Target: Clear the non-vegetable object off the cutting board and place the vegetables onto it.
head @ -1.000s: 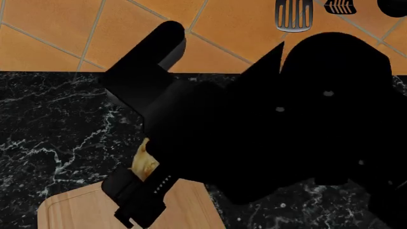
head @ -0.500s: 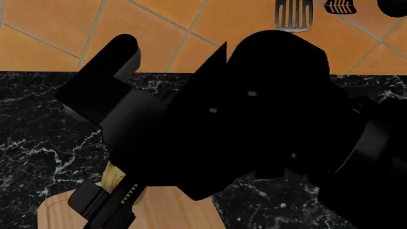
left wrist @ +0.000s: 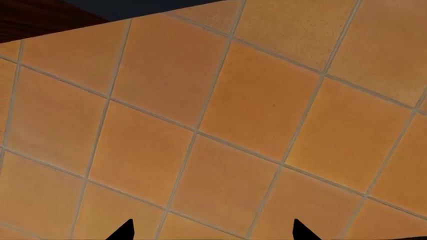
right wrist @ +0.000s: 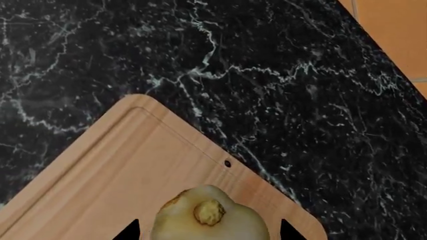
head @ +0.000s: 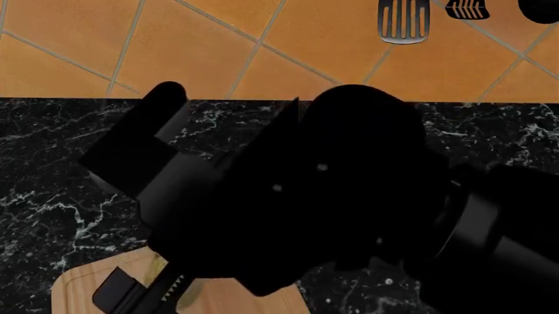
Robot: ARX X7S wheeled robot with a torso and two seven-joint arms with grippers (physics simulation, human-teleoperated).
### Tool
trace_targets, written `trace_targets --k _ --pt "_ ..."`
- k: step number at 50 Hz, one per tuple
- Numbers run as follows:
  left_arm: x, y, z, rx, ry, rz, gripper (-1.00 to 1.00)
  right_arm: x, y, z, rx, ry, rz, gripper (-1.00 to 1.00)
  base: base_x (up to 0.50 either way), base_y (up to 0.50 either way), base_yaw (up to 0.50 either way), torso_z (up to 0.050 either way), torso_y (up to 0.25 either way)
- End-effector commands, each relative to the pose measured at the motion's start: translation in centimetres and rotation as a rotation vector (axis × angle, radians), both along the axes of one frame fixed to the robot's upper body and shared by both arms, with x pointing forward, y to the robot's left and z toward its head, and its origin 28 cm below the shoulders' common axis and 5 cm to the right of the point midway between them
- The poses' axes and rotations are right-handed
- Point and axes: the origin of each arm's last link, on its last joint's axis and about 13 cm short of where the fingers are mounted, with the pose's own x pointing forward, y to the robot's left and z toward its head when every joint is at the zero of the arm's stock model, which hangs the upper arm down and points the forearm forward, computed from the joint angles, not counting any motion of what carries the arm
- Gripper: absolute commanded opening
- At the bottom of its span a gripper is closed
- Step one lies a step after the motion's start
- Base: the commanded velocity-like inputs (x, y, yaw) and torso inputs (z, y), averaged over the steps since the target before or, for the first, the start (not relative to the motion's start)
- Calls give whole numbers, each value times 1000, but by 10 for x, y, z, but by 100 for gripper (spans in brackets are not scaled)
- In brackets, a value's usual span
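In the right wrist view a pale yellowish lumpy bulb (right wrist: 210,220), one of the vegetables, sits between the tips of my right gripper (right wrist: 210,233), which is shut on it. It hangs just over a corner of the light-wood cutting board (right wrist: 133,160). From the head view, my right arm crosses to the lower left and covers most of the cutting board (head: 83,291); the bulb is partly visible there. My left gripper (left wrist: 210,235) is open and empty, facing the orange tiled wall. The non-vegetable object is out of view.
Black marble counter (right wrist: 280,65) surrounds the board. The orange tiled wall (head: 78,46) rises behind it, with black spatulas (head: 404,23) hanging at the upper right. My dark arms block the middle of the head view.
My right arm has swung left and down in the head view, carrying the bulb lower over the board; the bulb, visible by the gripper before, is still partly visible there.
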Motion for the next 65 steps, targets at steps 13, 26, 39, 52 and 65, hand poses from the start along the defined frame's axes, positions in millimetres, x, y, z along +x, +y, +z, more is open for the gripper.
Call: trace_targets --k 13,26,39,52,65 --pt "-1 -1 4 -18 -16 -19 100 -28 5 23 86 -99 73 100 43 0 -7 0 0" --pt "-1 -3 4 -14 -14 -20 100 -68 -11 50 224 -264 58 100 44 0 -5 0 0" --pt "-10 -6 3 -39 -23 -42 100 -114 -42 63 353 -489 16 100 44 0 -2 0 0" --pt "-36 -8 -1 30 -105 -10 100 -163 -69 63 555 -634 -97 100 44 0 0 0 0" --pt "-62 -2 -13 -14 -92 -11 100 -211 -97 54 623 -723 -203 100 43 0 0 0 0"
